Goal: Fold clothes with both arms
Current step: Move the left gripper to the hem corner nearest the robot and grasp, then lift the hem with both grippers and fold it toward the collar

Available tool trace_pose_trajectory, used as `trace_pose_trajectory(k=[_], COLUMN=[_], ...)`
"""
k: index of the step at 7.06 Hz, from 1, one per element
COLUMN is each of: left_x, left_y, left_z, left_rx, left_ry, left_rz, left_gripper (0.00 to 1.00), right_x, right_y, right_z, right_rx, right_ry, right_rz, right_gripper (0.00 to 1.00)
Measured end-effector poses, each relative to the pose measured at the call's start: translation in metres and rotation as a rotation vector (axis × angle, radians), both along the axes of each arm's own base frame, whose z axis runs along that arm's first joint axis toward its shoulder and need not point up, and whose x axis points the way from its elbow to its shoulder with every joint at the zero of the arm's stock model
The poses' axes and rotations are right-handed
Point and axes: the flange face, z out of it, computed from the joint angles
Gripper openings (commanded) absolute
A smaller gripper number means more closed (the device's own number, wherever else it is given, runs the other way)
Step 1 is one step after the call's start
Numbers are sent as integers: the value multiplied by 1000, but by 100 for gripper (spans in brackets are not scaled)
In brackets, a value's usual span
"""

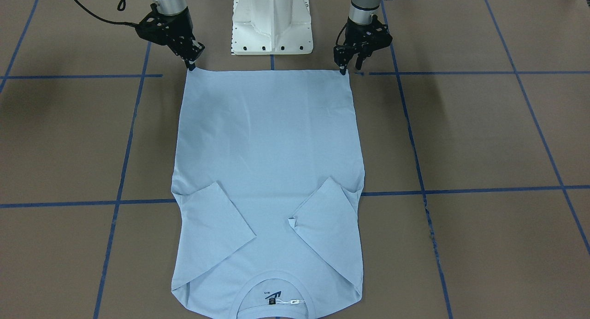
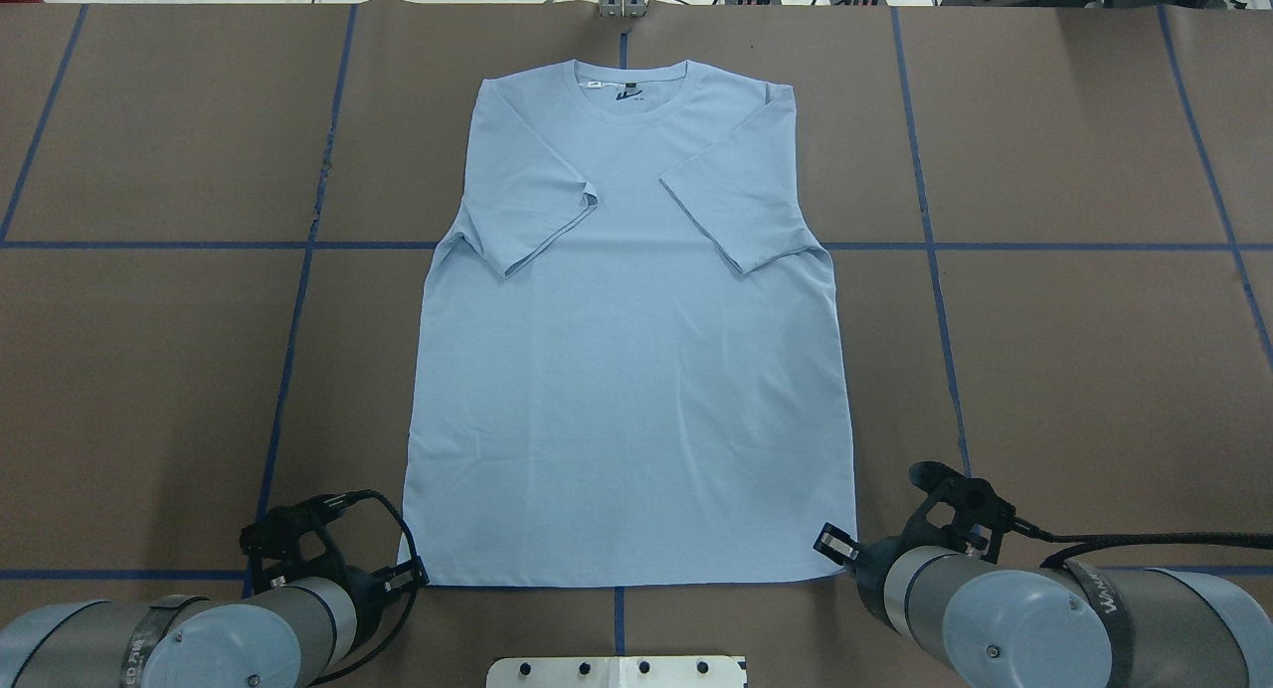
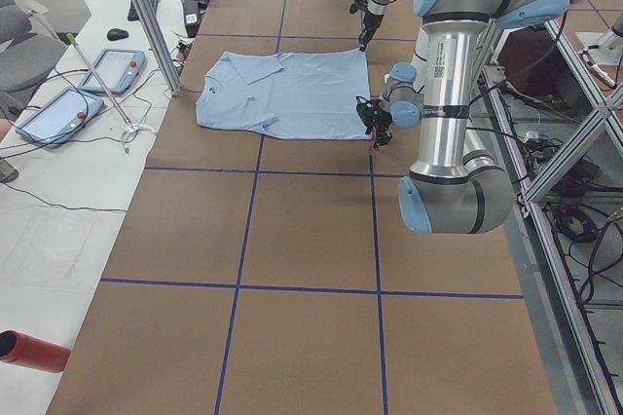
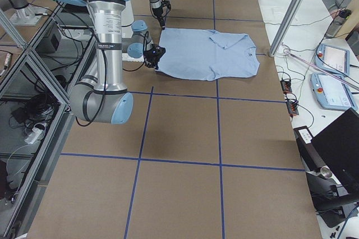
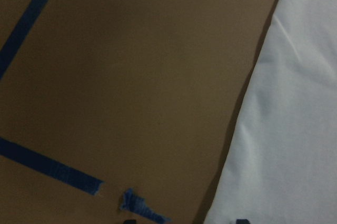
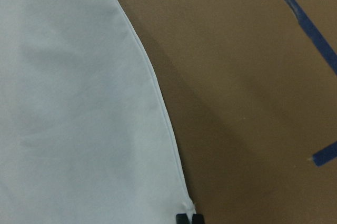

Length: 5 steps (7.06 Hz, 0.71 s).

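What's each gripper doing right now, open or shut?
Left gripper: open, fingertips straddling the t-shirt hem corner.
Right gripper: shut on the opposite hem corner.

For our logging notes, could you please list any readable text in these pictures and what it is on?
Nothing reads clearly.
t-shirt neck label: too small to read.
right arm lettering: blurred, partial.
left arm sticker: too small to read.

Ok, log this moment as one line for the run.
phase: grasping hem | shirt: flat, sleeves folded in | right gripper: shut on hem corner | left gripper: open at other hem corner
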Motion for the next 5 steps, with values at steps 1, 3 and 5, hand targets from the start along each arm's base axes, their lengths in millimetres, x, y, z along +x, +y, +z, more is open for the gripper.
trace_pose_trajectory(k=[1, 3, 5], left_x=[3, 6, 2], left_y=[0, 0, -3], left_z=[-8, -14, -19], left_rx=[0, 1, 1], left_ry=[17, 26, 36], left_rz=[-1, -2, -8], left_gripper=[0, 0, 0], right_x=[0, -1, -2], right_y=[0, 0, -1], right_z=[1, 3, 4], right_rx=[0, 0, 1], right_ry=[2, 7, 8], right_rz=[0, -1, 2], right_gripper=[0, 0, 0])
